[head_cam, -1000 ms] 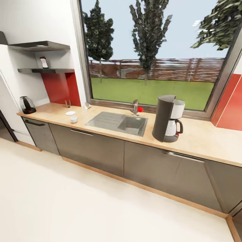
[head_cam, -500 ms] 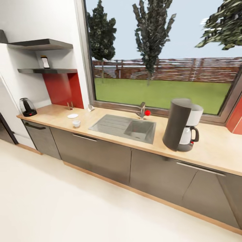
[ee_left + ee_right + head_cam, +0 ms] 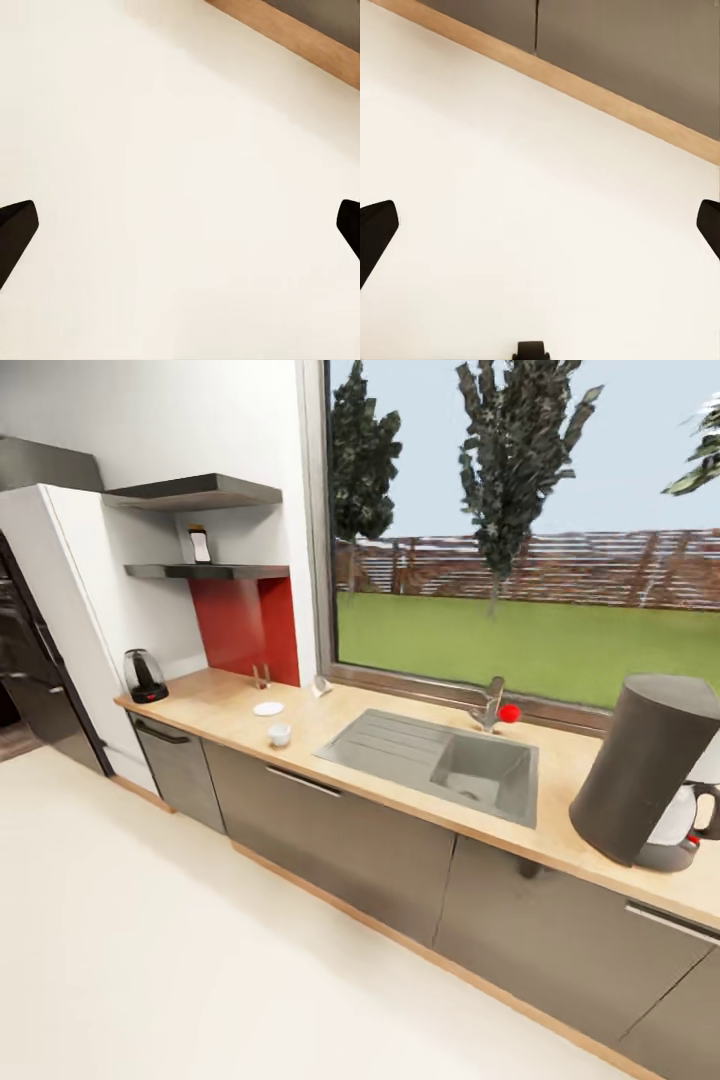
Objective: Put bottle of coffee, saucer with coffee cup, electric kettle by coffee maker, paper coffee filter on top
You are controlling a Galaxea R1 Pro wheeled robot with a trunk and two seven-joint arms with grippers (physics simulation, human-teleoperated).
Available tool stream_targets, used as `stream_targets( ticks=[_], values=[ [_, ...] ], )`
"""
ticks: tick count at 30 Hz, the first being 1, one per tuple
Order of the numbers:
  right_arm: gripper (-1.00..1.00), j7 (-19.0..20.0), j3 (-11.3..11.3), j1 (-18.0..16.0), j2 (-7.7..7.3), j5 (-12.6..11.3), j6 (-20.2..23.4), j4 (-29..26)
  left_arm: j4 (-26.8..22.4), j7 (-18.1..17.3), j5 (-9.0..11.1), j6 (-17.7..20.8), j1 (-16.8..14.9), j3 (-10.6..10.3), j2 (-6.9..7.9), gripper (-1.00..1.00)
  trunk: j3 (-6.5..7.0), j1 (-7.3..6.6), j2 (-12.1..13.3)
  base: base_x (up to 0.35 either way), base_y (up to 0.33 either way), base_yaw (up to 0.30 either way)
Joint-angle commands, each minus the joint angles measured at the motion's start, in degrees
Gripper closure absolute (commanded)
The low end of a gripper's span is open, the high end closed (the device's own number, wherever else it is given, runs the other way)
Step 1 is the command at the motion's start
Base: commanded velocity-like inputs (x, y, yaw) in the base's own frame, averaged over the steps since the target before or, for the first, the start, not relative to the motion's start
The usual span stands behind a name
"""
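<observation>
The coffee maker (image 3: pixel 645 770) stands at the right end of the kitchen countertop (image 3: pixel 225 710). At the far left end sits the electric kettle (image 3: pixel 145 675). Between them, left of the sink, lie the saucer (image 3: pixel 268 709) and, apart from it, the coffee cup (image 3: pixel 280 734). The paper coffee filter (image 3: pixel 321 686) leans by the window sill. On the lower wall shelf stands the bottle of coffee (image 3: pixel 200 545). My left gripper (image 3: pixel 180 232) and right gripper (image 3: pixel 540 232) are both open, with nothing between their fingers, over the pale floor.
A steel sink (image 3: pixel 440 755) with a faucet (image 3: pixel 490 705) is set into the counter's middle. Grey cabinet fronts (image 3: pixel 340 840) with a wooden plinth (image 3: pixel 585 86) run below. A dark fridge (image 3: pixel 30 660) stands at the far left. Wide pale floor (image 3: pixel 200 960) lies before the cabinets.
The whole head view has shifted right, so the camera has turned left. The shelf, kettle and fridge are now further into view. Nothing on the counter has moved.
</observation>
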Motion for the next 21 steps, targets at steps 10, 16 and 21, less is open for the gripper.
stream_targets(
  ticks=[10,16,21],
  values=[
    [-1.00,0.0,-0.1,0.0,0.01,0.1,-0.2,0.0,0.1,-0.1,0.5,-0.2,-0.1,-0.1,0.01,-1.00,-0.12,0.06,-0.1,0.322,0.148,0.278],
    [-1.00,0.0,-0.1,0.0,0.01,0.1,-0.2,0.0,0.1,-0.1,0.5,-0.2,-0.1,-0.1,0.01,-1.00,-0.12,0.06,-0.1,0.305,0.205,0.277],
    [-1.00,0.0,-0.1,0.0,0.01,0.1,-0.2,0.0,0.1,-0.1,0.5,-0.2,-0.1,-0.1,0.01,-1.00,-0.12,0.06,-0.1,0.303,0.195,0.117]
  ],
)
